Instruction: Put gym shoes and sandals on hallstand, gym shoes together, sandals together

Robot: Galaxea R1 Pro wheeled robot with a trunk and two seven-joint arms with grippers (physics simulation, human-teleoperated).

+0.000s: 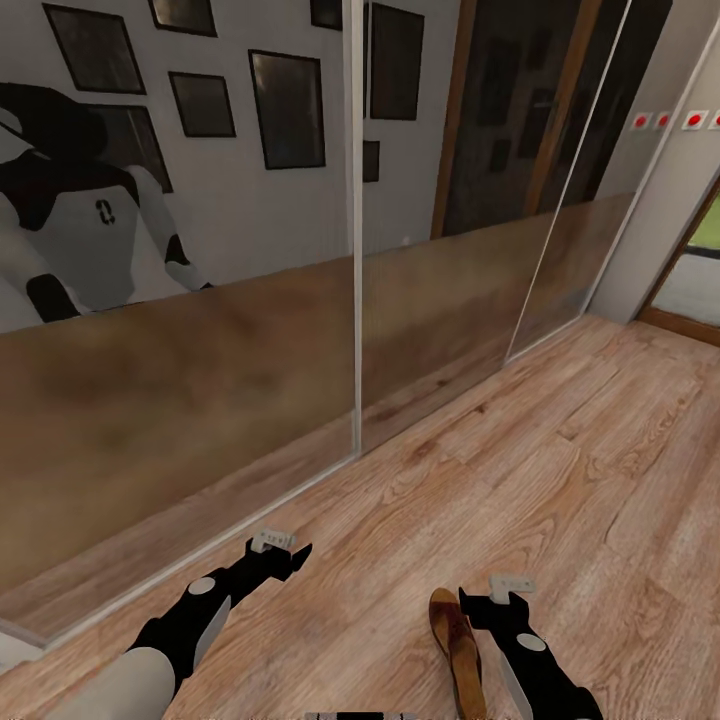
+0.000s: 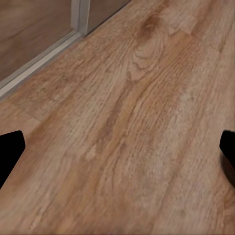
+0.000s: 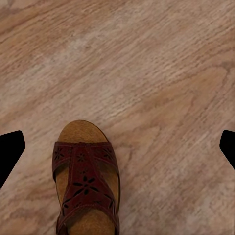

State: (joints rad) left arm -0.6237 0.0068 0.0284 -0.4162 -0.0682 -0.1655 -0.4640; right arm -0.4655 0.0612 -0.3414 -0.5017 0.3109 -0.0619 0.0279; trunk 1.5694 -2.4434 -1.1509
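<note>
Task at an early stage; nothing held, one sandal located.

Left gripper (image 1: 285, 553) hangs over bare corridor floor (image 1: 560, 450) beside the mirrored wardrobe doors (image 1: 250, 300), jaws wide apart, empty. One sandal (image 1: 457, 645) lies flat on the floor, close beside the right gripper (image 1: 497, 596), likewise spread and empty. Judged: every placement outstanding.

The corridor floor (image 1: 560, 450) is viewed obliquely from head height, toward mirrored doors (image 1: 250, 330). Each wrist camera is aimed closely down at the planks between spread fingertips (image 3: 11, 149). One sandal (image 3: 85, 181), ahead of the right fingers, is shared with the head view.
</note>
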